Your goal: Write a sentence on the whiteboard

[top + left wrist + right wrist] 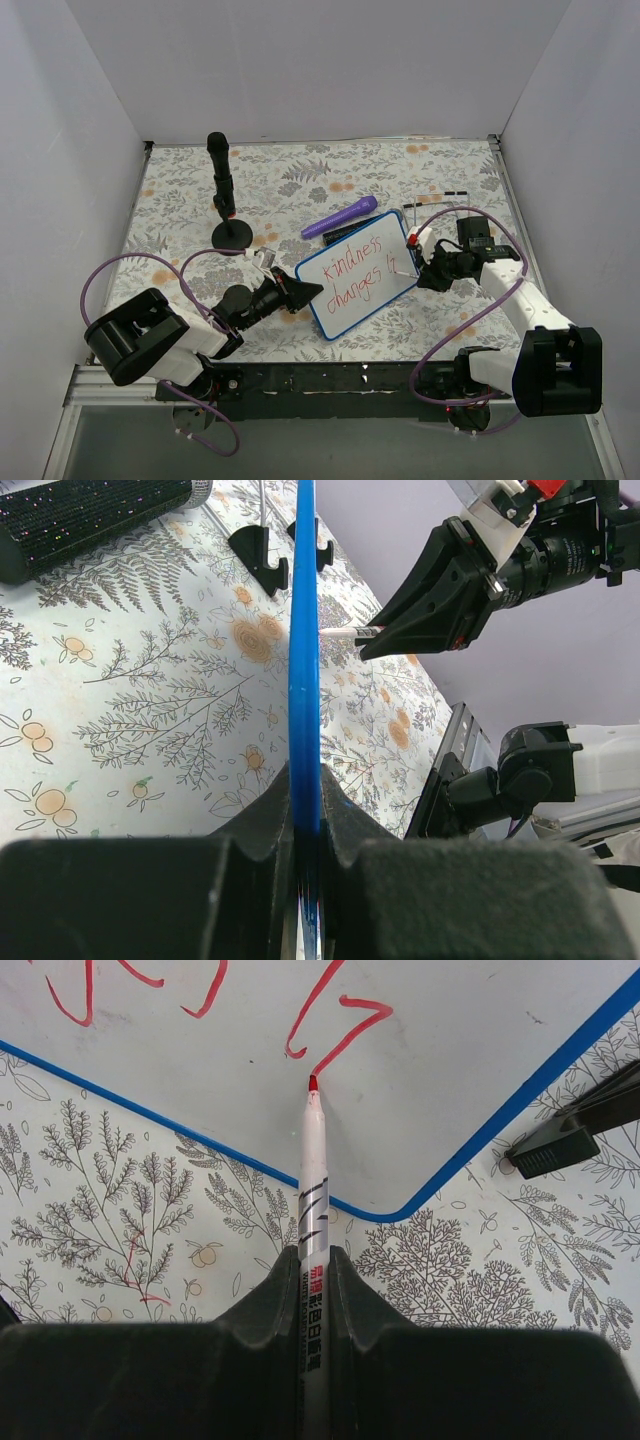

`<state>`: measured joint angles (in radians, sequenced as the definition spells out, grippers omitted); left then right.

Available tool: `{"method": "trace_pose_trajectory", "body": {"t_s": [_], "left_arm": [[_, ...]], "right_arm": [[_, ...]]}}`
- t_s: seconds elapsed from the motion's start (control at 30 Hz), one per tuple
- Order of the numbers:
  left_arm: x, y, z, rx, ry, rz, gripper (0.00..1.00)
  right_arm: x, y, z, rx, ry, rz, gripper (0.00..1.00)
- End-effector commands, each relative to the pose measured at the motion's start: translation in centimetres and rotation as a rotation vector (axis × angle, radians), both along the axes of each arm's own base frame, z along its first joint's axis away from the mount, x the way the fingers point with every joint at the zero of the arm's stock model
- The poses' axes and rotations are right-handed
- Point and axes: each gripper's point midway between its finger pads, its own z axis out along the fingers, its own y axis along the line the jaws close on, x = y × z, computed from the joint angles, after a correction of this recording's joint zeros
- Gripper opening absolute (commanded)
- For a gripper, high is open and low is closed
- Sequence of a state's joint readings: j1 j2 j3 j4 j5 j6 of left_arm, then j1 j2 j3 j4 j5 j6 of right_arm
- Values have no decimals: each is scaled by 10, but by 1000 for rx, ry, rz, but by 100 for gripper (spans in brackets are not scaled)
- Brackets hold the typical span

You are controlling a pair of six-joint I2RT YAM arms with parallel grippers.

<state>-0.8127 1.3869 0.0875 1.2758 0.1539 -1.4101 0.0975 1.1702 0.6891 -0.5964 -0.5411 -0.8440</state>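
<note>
The whiteboard [345,300], white with a thin blue frame, is held tilted over the floral mat. Its blue edge [305,650] runs straight up the left wrist view. My left gripper [306,292] [307,778] is shut on that edge at the board's left side. The sentence [360,268] is red handwriting in two lines, "kindness changes" plus the start of a third word. My right gripper [424,268] [314,1258] is shut on a white marker [313,1185]. The marker's red tip touches the board [450,1050] at the end of the last red stroke.
A purple marker [340,217] lies just behind the board. A black stand [222,195] with a round base rises at the back left. A small black clip-like piece [560,1135] sits by the board's right corner. White walls enclose the mat on three sides.
</note>
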Motion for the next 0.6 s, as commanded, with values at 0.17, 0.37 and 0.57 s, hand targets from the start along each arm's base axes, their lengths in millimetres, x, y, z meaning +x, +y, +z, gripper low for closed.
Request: {"method": "trace_pose_trajectory", "body": {"t_s": [0.17, 0.37, 0.57], "left_arm": [[-5, -3, 8, -13, -44, -36, 0], [-5, -3, 9, -14, -47, -34, 0], [-6, -2, 7, -10, -45, -31, 0]], "right_arm": [[32, -2, 25, -2, -96, -55, 1], [43, 3, 46, 32, -132, -60, 1], [33, 7, 59, 63, -152, -44, 1]]}}
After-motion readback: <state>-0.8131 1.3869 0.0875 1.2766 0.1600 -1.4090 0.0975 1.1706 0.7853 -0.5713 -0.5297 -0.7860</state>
